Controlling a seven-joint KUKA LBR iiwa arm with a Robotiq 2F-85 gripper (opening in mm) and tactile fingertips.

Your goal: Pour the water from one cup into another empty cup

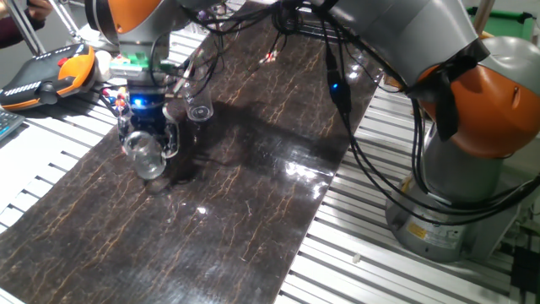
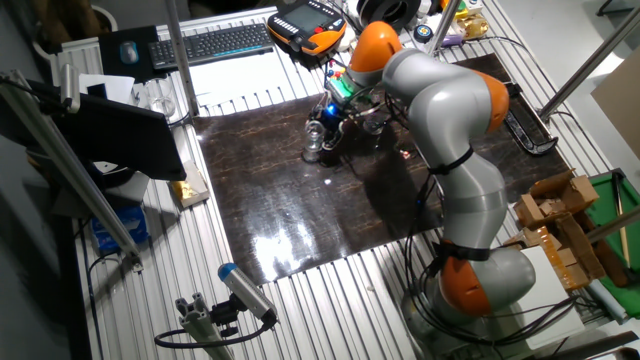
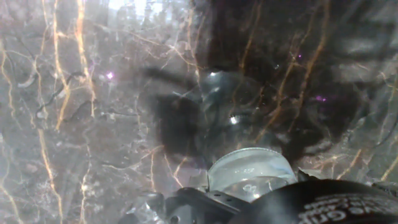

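Note:
My gripper point(image 1: 149, 142) stands at the far left of the dark marbled mat point(image 1: 253, 194). It is shut on the short squat glass point(image 1: 147, 158), which sits low at the mat between the fingers. The taller clear cup point(image 1: 199, 109) stands upright on the mat, just behind and to the right of the gripper, apart from it. In the other fixed view the gripper point(image 2: 322, 133) holds the short glass point(image 2: 313, 148), with the taller cup point(image 2: 374, 123) close beside it. The hand view shows the short glass point(image 3: 250, 177) at the bottom centre, seen from above. Water is too clear to make out.
An orange and black teach pendant point(image 1: 51, 72) lies past the mat's far left edge. Black cables point(image 1: 337, 84) hang over the mat's right side. The robot base point(image 1: 456, 203) stands to the right. A keyboard point(image 2: 215, 42) lies beyond the mat.

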